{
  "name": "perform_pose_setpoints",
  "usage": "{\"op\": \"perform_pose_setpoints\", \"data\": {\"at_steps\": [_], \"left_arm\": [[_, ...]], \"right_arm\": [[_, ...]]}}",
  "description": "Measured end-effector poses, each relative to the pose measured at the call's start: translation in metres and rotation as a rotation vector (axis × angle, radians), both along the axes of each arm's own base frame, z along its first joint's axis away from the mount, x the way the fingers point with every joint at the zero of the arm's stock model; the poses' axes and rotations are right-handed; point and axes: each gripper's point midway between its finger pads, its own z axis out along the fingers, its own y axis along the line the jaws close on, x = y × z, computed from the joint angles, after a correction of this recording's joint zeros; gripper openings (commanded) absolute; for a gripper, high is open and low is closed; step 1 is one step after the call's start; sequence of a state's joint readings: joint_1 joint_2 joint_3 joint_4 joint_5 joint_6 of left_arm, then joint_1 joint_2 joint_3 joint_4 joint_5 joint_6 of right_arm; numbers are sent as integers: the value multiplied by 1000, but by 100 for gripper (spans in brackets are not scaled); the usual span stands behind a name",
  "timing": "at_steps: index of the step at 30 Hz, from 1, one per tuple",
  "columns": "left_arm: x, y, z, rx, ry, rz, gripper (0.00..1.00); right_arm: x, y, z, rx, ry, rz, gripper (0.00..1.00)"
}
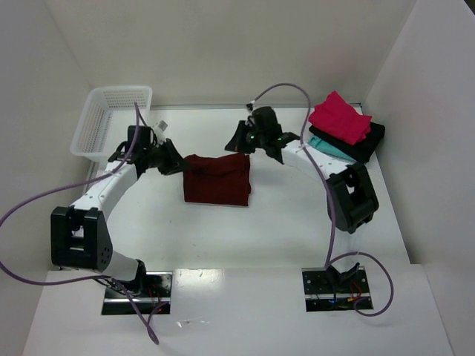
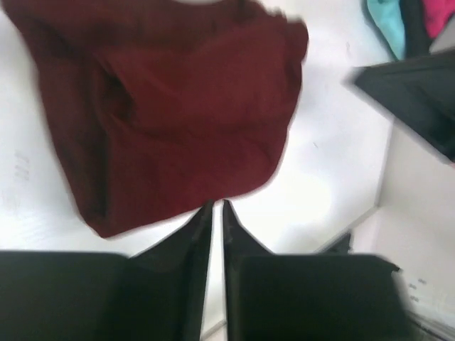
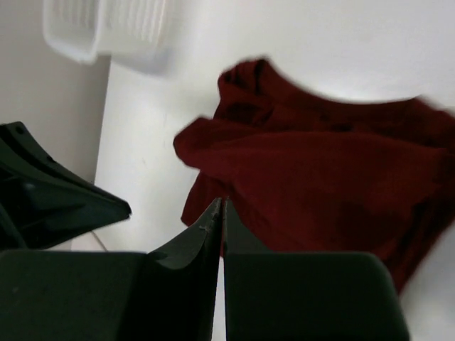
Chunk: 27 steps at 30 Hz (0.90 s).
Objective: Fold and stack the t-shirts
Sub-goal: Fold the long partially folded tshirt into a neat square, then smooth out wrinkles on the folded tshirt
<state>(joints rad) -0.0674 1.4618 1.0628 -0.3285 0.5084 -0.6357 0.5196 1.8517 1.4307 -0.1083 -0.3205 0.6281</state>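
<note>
1. Nearest the arm bases, the white worktop (image 1: 260, 230) carries the dark maroon t-shirt (image 1: 217, 179) at about its middle. The shirt lies folded into a rough rectangle, with its far edge rumpled and bunched.
2. The left tool (image 1: 172, 159) sits just beside the shirt's far-left corner. In the left wrist view its fingers (image 2: 202, 227) are pressed together with only a sliver between them and grip nothing. Their tips are just clear of the cloth's edge.
3. The right tool (image 1: 241, 137) sits at the shirt's far-right corner. In the right wrist view its fingers (image 3: 206, 231) are together and empty, with the tips over the border of the maroon cloth. They do not touch the cloth.
4. Farther back on the right, by the side wall, is a stack of folded shirts. The bright pink-red t-shirt (image 1: 340, 117) lies on top of the black t-shirt (image 1: 369, 139), and the teal t-shirt (image 1: 330, 150) peeks out at the stack's near edge.
5. In the far-left corner, well apart from the stack, stands a white lattice basket (image 1: 111, 119).
</note>
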Motion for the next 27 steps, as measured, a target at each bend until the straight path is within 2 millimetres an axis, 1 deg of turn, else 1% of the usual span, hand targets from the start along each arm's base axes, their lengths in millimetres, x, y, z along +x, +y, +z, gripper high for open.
{"op": "perform_pose_setpoints", "data": {"at_steps": [2, 3, 5, 8, 10, 13, 18, 20, 22, 24, 27], "left_arm": [[-15, -12, -11, -21, 28, -26, 4], [-22, -16, -20, -27, 51, -33, 3], [-36, -22, -37, -35, 101, -38, 0], [-47, -21, -54, -42, 159, -21, 0], [-44, -21, -60, -42, 169, -16, 0], [-37, -22, -78, -40, 198, -11, 0], [-40, -21, -122, -21, 326, 6, 0], [-42, -19, -134, -11, 359, 12, 0], [-42, -19, -137, -9, 371, 13, 0], [-39, -19, -136, -6, 365, 15, 0], [-34, -19, -138, -3, 364, 17, 0]], "right_arm": [[-16, 24, -23, -4, 51, 62, 6], [-25, 34, -37, -9, 83, 91, 6], [-41, 50, -63, -23, 146, 137, 6], [-57, 63, -93, -39, 221, 173, 6], [-58, 64, -104, -41, 250, 173, 6], [-52, 67, -112, -37, 267, 166, 6], [-26, 85, -119, -20, 253, 163, 6], [-14, 94, -123, -14, 244, 165, 6], [-5, 101, -129, -12, 243, 166, 7], [0, 105, -134, -17, 248, 164, 8], [10, 109, -134, -15, 245, 158, 8]]}}
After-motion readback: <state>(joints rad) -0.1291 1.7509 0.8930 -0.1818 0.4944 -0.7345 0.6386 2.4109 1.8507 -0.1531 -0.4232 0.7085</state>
